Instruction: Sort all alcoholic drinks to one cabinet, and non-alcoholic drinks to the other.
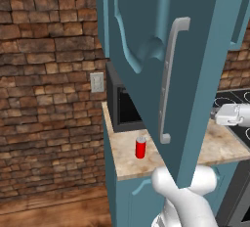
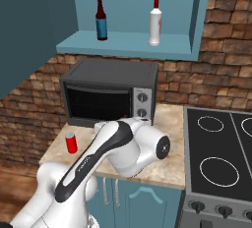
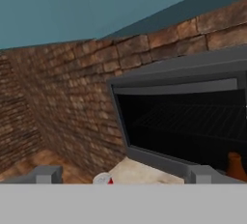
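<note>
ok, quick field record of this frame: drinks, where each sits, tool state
red can: upright on counter, in front of toaster oven, near its left end
dark bottle: upright on open cabinet shelf, left side
pale bottle: same shelf, right of dark bottle, apart
tool: open, empty, low by the can, facing the oven
cabinet door: swung open

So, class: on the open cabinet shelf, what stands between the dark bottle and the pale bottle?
Nothing: in the right base view, bare shelf separates dark bottle and pale bottle.

A kitchen: teal wooden cabinets (image 2: 123, 45), a dark grey toaster oven (image 2: 109, 92), a black glass stovetop (image 2: 219, 156), a beige stone counter (image 2: 167, 170).
</note>
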